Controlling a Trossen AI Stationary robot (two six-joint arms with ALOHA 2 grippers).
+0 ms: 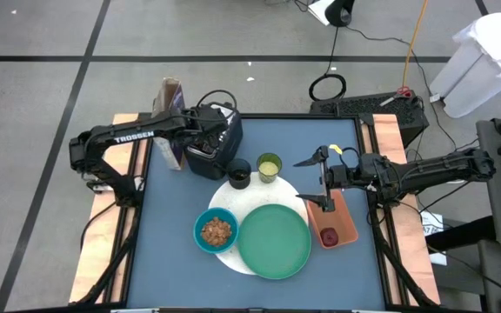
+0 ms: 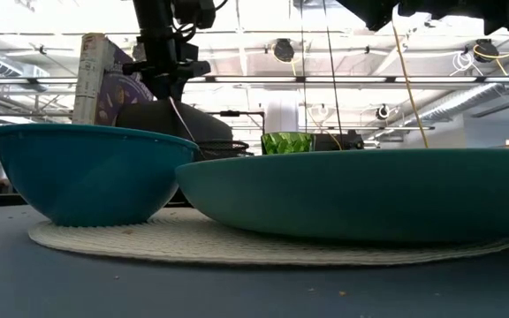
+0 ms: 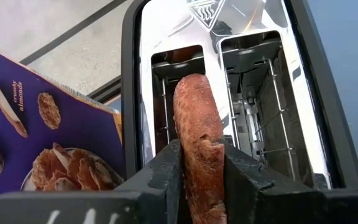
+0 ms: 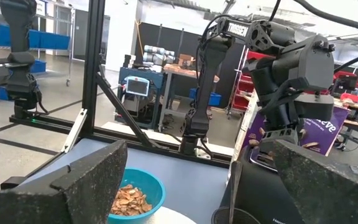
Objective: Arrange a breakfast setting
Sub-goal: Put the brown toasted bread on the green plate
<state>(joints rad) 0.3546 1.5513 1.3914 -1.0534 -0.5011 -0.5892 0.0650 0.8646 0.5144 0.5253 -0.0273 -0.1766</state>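
Observation:
My left gripper (image 1: 209, 132) is over the silver-black toaster (image 1: 214, 146), shut on a brown slice of bread (image 3: 194, 124) whose free end is at the mouth of one slot (image 3: 178, 68). My right gripper (image 1: 317, 181) is open and empty above the far end of the orange tray (image 1: 342, 217), whose near end holds the small red fruit (image 1: 330, 235). The large green plate (image 1: 274, 242) and the teal bowl (image 1: 216, 230) of cereal rest on the white round placemat (image 1: 233, 202). The black cup (image 1: 239, 174) and the yellow-green cup (image 1: 269, 167) stand behind them. The spoon is not in view. My left gripper pinches the bread slice by its two flat faces (image 3: 199, 163) between its two fingers (image 3: 166, 168). The fingers point down at the toaster top. The slice stands edge-on along the fingers, its free end (image 3: 190, 84) toward the slot; whether it is inside, I cannot tell.
A purple cereal box (image 1: 172, 122) stands against the toaster's left side and shows in the left wrist view (image 3: 42, 130). The second slot (image 3: 253, 93) is empty. Bare blue table lies along the near edge and at the left of the bowl.

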